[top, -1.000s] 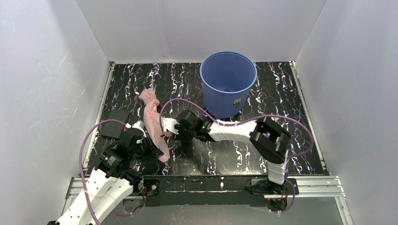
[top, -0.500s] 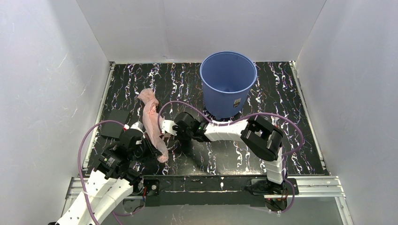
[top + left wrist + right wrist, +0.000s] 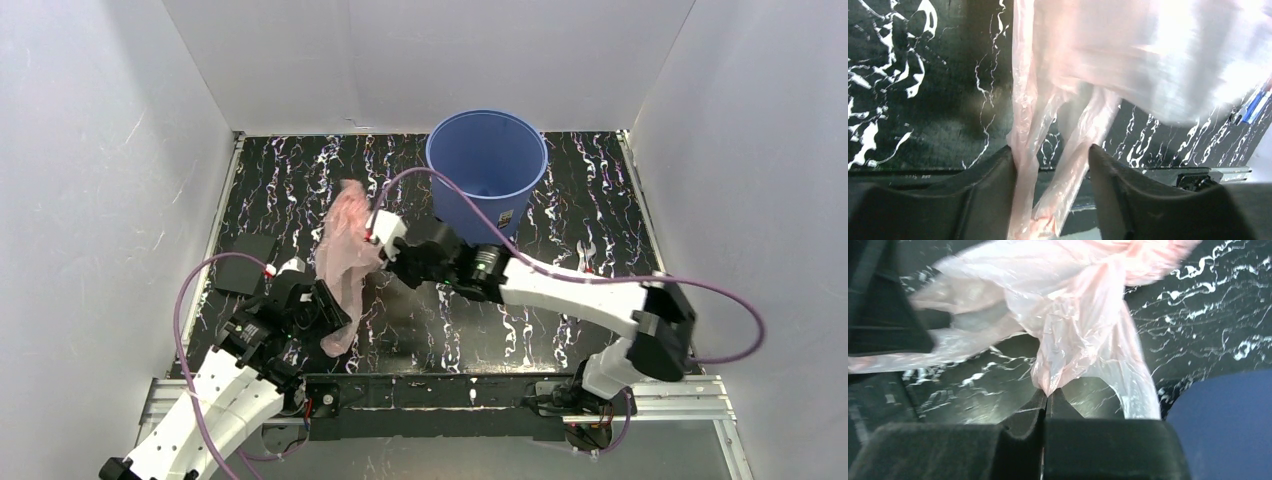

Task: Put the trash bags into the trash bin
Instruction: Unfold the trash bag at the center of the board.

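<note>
The trash bag, a pale-pink crinkly film, hangs above the table left of centre. My right gripper is shut on a fold of the bag's upper part; in the right wrist view the jaws pinch a point of the bag. My left gripper is lower, at the bag's trailing end. It is open, and two handle strips of the bag run loosely between its fingers. The trash bin, a round blue bucket, stands upright at the back right of the bag, its side showing blue.
A small black box lies near the left wall. White walls enclose the black marbled table on three sides. A metal rail runs along the near edge. Purple cables loop over both arms.
The right gripper has closed on the bag and raised it toward the bin. The left gripper has opened and let go of the bag's lower end.
</note>
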`<action>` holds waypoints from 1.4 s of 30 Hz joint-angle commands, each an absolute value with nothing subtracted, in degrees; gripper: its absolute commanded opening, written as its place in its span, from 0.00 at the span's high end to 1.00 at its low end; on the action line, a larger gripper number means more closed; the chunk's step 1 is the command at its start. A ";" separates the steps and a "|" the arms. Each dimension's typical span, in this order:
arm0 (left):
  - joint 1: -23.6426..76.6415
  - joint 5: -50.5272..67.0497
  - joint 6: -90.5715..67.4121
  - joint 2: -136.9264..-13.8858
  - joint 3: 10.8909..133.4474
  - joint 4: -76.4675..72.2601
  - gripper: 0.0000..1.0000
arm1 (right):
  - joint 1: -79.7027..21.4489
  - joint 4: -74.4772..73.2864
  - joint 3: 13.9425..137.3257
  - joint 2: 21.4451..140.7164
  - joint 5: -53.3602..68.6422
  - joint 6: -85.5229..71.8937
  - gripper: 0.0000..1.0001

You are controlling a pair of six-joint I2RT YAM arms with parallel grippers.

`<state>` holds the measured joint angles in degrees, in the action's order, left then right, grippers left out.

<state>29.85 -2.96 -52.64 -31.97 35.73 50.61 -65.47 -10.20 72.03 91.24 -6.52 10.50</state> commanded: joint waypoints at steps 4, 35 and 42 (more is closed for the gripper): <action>30.15 -0.72 -55.42 -27.92 22.98 38.29 0.42 | -66.64 -13.75 57.00 73.86 -11.45 -19.13 0.99; 31.90 15.67 -51.54 -25.41 11.12 27.08 0.48 | -65.09 -8.89 35.73 56.78 -13.35 -41.58 0.99; 34.35 16.33 -49.87 -33.55 13.77 26.10 0.46 | -57.68 -5.31 35.93 59.13 -3.08 -42.42 0.99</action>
